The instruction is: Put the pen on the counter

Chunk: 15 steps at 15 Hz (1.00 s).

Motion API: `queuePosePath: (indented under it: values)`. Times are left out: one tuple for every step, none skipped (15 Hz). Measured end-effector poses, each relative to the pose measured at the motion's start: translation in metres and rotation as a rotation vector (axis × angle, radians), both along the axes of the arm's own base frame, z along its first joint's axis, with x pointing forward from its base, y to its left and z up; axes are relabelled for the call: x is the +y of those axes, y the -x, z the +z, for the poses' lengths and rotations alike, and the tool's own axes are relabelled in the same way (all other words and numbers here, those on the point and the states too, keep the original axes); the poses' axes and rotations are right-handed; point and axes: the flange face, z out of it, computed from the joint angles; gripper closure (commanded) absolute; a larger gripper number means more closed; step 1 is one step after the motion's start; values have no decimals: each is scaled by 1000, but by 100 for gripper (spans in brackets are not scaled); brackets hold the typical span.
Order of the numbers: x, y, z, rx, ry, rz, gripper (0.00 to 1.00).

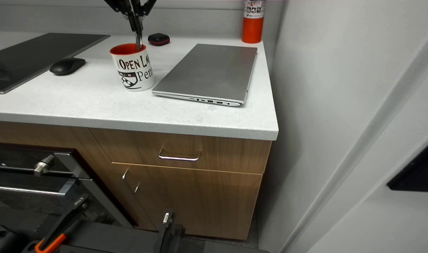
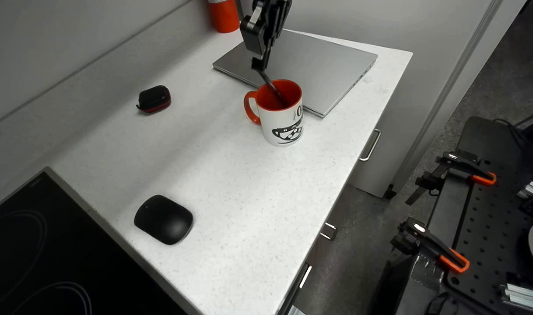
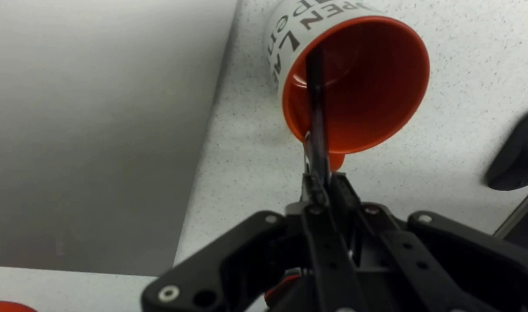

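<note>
Gripping pen [image 3: 317, 108] partway inside mug [image 1: 135, 72]

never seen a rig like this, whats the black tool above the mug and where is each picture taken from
The black jointed tool is what the robot grasps with. Two pictures come from cameras outside the robot; the close-up comes from a camera on its wrist. The tool grips a slim dark pen, its lower end inside a white, ceramic-looking cylindrical mug with a red inside. The mug stands on a broad flat white counter. Also there: a flat metallic grey laptop, closed, a rounded black mouse and a small black-and-red case.
</note>
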Motion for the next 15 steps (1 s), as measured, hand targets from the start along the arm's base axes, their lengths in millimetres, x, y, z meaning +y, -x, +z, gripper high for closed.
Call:
queuePosePath:
  values:
    - [-2, 1, 4, -6, 0, -5, 98]
    - [-4, 3, 7, -14, -1, -9, 98]
    - [-5, 4, 13, -24, -2, -11, 98]
    - [-6, 5, 19, -36, -8, -15, 98]
    - [-5, 6, 28, -53, -13, -17, 98]
    - [-3, 8, 39, -74, -20, -15, 98]
    - [-1, 11, 51, -97, -27, -10, 98]
    - [4, 15, 65, -121, -36, -3, 98]
    - [9, 19, 79, -147, -47, 6, 98]
    - [14, 24, 93, -172, -58, 15, 98]
    - [20, 30, 106, -194, -70, 26, 98]
    - [25, 34, 117, -211, -84, 38, 98]
    - [31, 39, 125, -219, -105, 56, 98]
    - [38, 42, 129, -216, -134, 78, 98]
    - [47, 43, 128, -207, -167, 103, 98]
